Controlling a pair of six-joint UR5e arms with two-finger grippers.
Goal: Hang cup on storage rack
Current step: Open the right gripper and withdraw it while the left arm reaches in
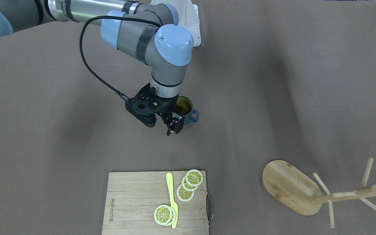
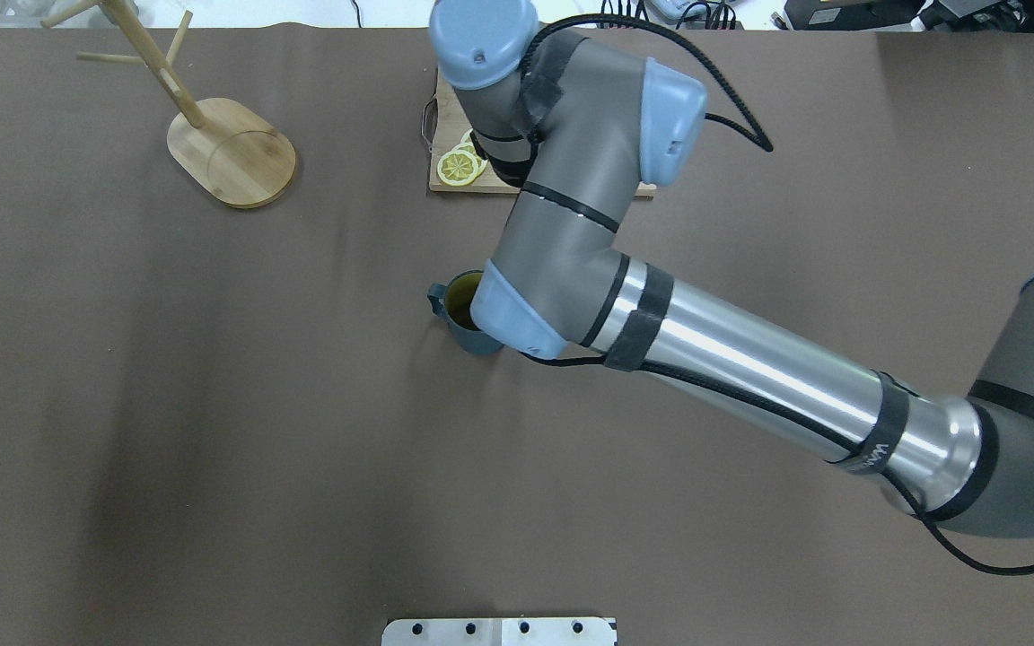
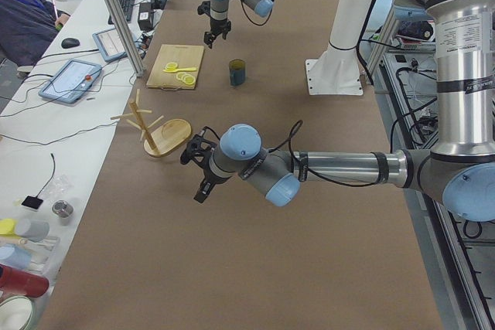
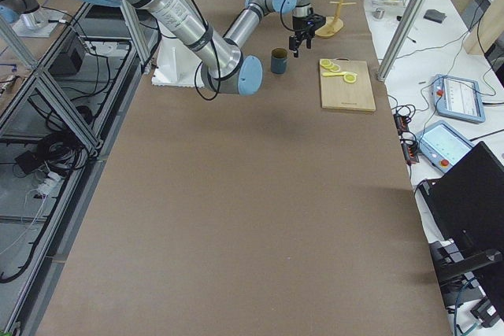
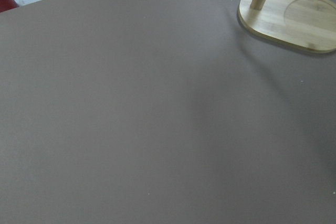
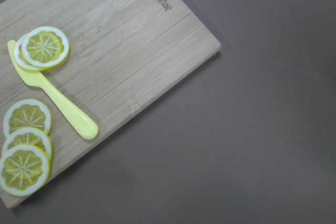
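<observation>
Currently I read the right gripper (image 1: 172, 129) as hanging well above the table, higher than the cup (image 1: 186, 107), on the side facing the operators' edge of the table (image 1: 273, 98). Its fingers point down and look parted in the side views. I see a gap between them and the cup wall, so the gripper holds nothing and touches nothing. The left gripper (image 3: 203, 187) hangs over the table toward the robot's left end, near the storage rack (image 1: 325, 197). It shows only in the left side view, with its fingers wide apart, and I see nothing in it. The cup sits upright about midway between the table's long edges and roughly central along its length. Its yellow-green inside faces up and its handle points toward the robot's left end. The storage rack stands on its oval base near the operators' edge, well short of the robot's left end, well apart from the cup, with nothing on its pegs. A cutting board (image 1: 135, 202) lies at the operators' edge, about midway along it. Count: one cup, one storage rack, one cutting board, one yellow knife (image 1: 172, 199), and five lemon slices (image 1: 185, 192). The slices lie on the board as an overlapping group of three and a pair touching the knife.
</observation>
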